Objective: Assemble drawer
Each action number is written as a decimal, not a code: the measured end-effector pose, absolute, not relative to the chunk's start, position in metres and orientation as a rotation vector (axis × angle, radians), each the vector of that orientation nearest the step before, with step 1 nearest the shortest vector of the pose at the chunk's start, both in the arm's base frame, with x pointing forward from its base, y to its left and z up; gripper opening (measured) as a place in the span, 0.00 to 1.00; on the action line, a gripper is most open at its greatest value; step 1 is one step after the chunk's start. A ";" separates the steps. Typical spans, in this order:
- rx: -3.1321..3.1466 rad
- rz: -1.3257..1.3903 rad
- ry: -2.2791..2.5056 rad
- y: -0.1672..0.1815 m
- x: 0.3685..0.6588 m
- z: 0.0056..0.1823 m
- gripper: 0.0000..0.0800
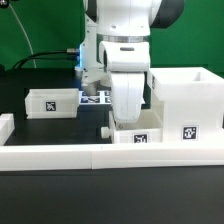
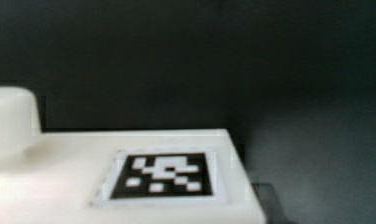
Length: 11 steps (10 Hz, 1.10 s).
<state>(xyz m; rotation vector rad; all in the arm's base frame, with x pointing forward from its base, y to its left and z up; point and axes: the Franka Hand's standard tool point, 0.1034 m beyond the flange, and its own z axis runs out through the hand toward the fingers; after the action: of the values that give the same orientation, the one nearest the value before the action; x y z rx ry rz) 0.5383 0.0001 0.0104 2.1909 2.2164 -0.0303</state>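
A small white drawer part (image 1: 138, 137) with a black-and-white tag lies just behind the front rail. My gripper (image 1: 128, 122) is lowered straight onto it, and its white hand hides some of the part's top. In the wrist view the same part (image 2: 96, 160) fills the lower left of the frame, close up. A rounded white piece (image 2: 7, 118) stands at its edge. A dark finger (image 2: 263, 198) shows beside the part's side edge. The other finger is hidden. The large open white drawer box (image 1: 186, 98) stands on the exterior view's right. Another white tagged part (image 1: 52, 102) lies on the left.
The marker board (image 1: 95, 98) lies behind the arm. A long white rail (image 1: 90, 156) runs along the table's front, with a short white block (image 1: 5, 126) at its left end. The tabletop is black.
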 end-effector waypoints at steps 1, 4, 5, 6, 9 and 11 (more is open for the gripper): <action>2.185 -0.022 2.218 0.002 0.538 0.010 0.05; 2.167 -0.024 2.225 0.004 0.539 0.011 0.05; 2.163 -0.019 2.222 0.004 0.539 0.011 0.05; 2.167 -0.005 2.208 0.004 0.540 0.010 0.05; 2.166 -0.006 2.209 0.003 0.540 0.011 0.05; 2.155 -0.014 2.213 0.006 0.540 0.011 0.05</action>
<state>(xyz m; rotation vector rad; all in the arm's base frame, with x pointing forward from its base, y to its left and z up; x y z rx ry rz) 0.5400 0.0059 0.0106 2.1549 2.2134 -0.0136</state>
